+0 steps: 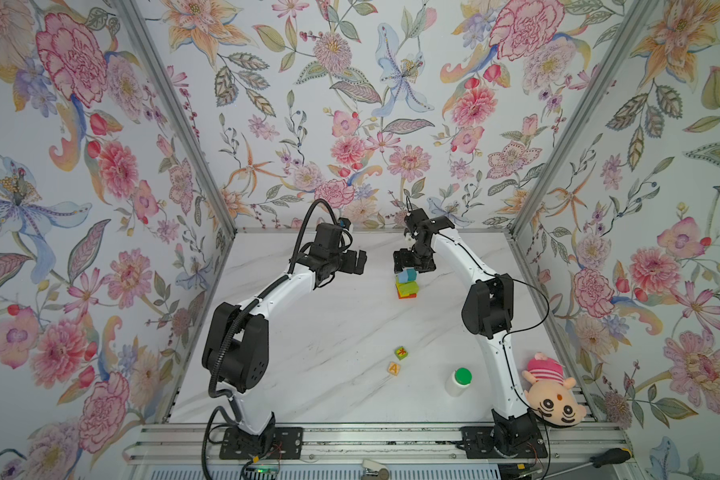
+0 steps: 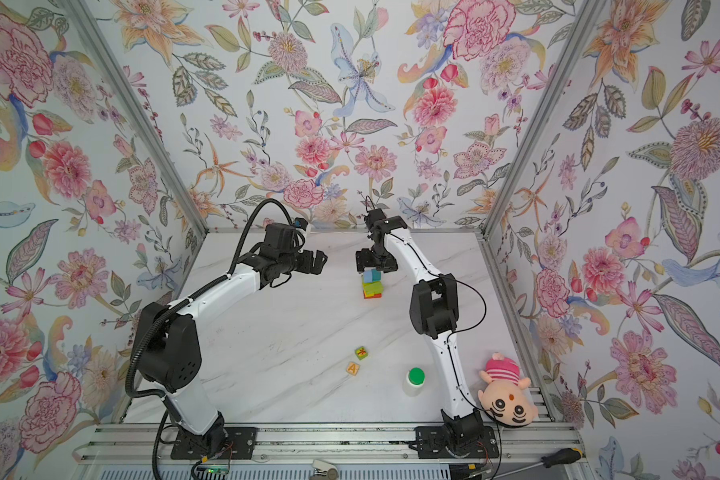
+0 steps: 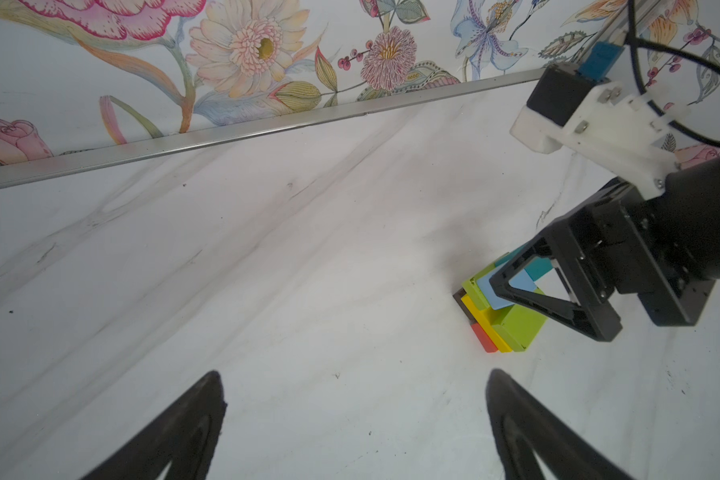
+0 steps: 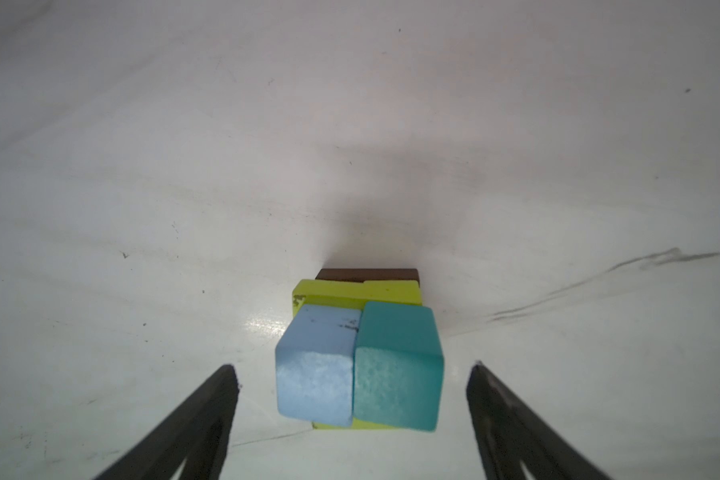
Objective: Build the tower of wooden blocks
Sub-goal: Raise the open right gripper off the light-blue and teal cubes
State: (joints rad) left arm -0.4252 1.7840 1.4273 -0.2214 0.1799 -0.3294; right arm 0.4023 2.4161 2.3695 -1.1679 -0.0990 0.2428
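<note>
The right end effector [image 4: 352, 367], open and empty, hangs over the multicoloured wood-block tower [image 1: 406, 286]; the green red-marked wooden cube [image 1: 400, 353] lies well apart, toward the arm bases. The left end effector [image 3: 355, 373] is open, empty.

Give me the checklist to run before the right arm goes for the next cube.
1. right gripper clear of the top cubes: ok, a gap on each side.
2. light-blue cube and teal cube seated side by side on the tower: ok.
3. Layers stacked square: not ok, the lower layers are staggered.
4. left gripper open, off the tower: ok.
5. green red-marked cube and tan "A" cube free on the table: ok.
6. Stack steady enough for more: cannot tell.
</note>
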